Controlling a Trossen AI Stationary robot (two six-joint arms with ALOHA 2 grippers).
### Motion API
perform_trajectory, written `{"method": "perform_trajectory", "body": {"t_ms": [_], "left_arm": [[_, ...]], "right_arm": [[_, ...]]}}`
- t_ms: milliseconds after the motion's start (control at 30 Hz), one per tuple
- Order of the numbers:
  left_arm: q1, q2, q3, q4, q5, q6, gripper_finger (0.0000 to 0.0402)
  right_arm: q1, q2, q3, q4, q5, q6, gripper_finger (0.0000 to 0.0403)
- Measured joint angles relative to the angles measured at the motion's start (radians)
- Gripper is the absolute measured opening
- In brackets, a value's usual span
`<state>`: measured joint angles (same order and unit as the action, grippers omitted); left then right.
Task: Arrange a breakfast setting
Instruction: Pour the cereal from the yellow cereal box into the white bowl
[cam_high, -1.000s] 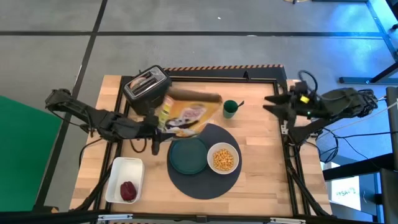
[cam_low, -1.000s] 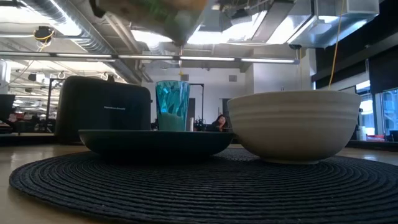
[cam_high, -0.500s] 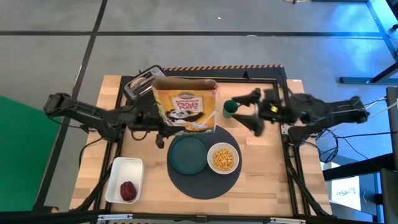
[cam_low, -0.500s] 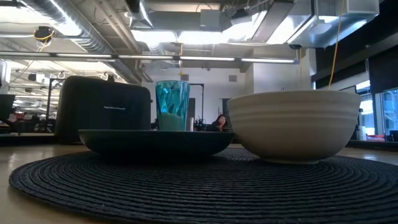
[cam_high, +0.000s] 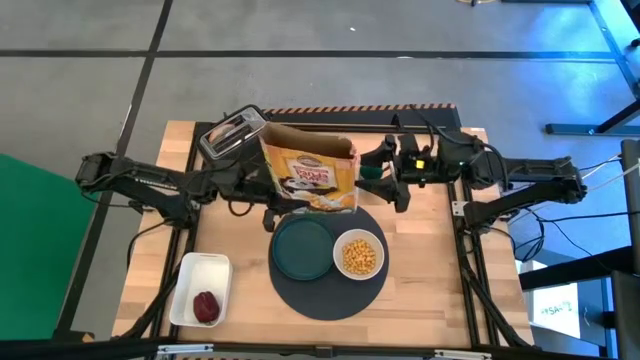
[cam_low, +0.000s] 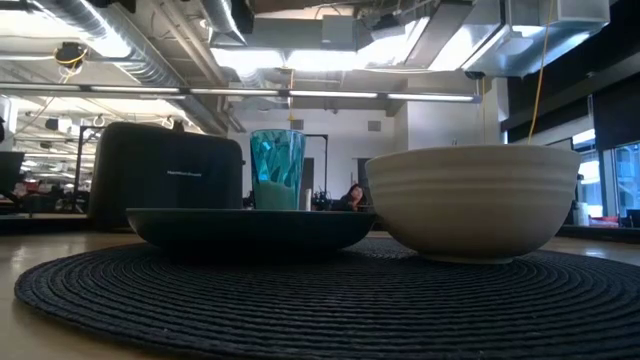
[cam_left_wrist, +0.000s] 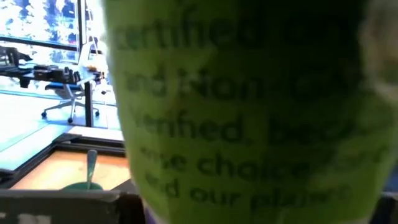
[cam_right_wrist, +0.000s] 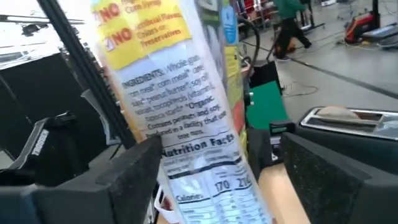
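Note:
My left gripper (cam_high: 266, 190) is shut on the yellow-brown cereal box (cam_high: 310, 175), which is raised above the table's far middle with its open top up. My right gripper (cam_high: 380, 176) is open at the box's right narrow side (cam_right_wrist: 199, 155), with a finger (cam_right_wrist: 134, 180) on either side, apart from it. The small dark-green cup (cam_high: 369, 172) stands just under that gripper. The teal plate (cam_high: 303, 250) and the white bowl (cam_high: 358, 255) of cereal sit on the round dark-grey mat (cam_high: 330, 290). The pale-teal tumbler (cam_low: 277, 168) shows behind the plate. The dark-red fruit (cam_high: 206, 307) lies in the tray. My left gripper holds the cereal box at its left side (cam_high: 272, 185), coming level from the table's left. The box hides the fingers, so the kind of hold does not show. The box is lifted clear of the table and stands nearly upright.
The black toaster (cam_high: 233, 135) stands at the far left, a tan piece in its slot (cam_right_wrist: 339, 113). The white tray (cam_high: 190, 285) lies at the near left. Bare wood shows at the table's near right (cam_high: 430, 270).
My left gripper has raised the cereal box from tipped over the mat to nearly upright and carried it toward the table's far and right edges. My right gripper has gone from the table's right edge toward the left, up to the box's right side.

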<state>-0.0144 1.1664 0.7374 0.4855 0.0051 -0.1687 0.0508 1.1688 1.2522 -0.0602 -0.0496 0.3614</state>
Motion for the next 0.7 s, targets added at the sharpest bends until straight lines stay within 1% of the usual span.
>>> {"method": "perform_trajectory", "body": {"t_ms": [67, 167, 233, 333, 433, 500, 600, 667, 700], "left_arm": [[0.009, 0.0, 0.0, -0.006, -0.005, -0.005, 0.0166], [0.024, -0.006, -0.001, -0.009, 0.014, -0.004, 0.0166], [0.028, -0.014, -0.001, -0.006, 0.03, -0.008, 0.0166], [0.03, -0.019, 0.005, -0.009, 0.035, -0.008, 0.0166], [0.027, -0.019, 0.025, -0.053, 0.038, -0.007, 0.0166], [0.027, -0.007, 0.04, -0.085, 0.043, 0.007, 0.0166], [0.028, 0.008, 0.055, -0.131, 0.056, 0.037, 0.0167], [0.028, 0.014, 0.064, -0.139, 0.063, 0.042, 0.0167], [0.028, 0.015, 0.064, -0.144, 0.065, 0.043, 0.0167]], "right_arm": [[0.001, -0.009, 0.0, 0.0, -0.016, -0.009, 0.0303], [0.001, -0.02, 0.0, -0.002, -0.017, -0.03, 0.0304], [0.001, -0.028, 0.0, -0.001, -0.015, -0.032, 0.0315], [0.001, -0.029, 0.001, 0.007, -0.004, -0.033, 0.0344], [0.001, 0.005, 0.001, 0.057, 0.021, -0.046, 0.037], [0.001, 0.036, 0.001, 0.081, 0.041, -0.048, 0.0376], [0.001, 0.06, 0.0, 0.089, 0.112, -0.022, 0.0365], [0.001, 0.06, 0.0, 0.078, 0.139, -0.01, 0.0336], [0.001, 0.06, 0.0, 0.077, 0.143, -0.01, 0.0314]]}}
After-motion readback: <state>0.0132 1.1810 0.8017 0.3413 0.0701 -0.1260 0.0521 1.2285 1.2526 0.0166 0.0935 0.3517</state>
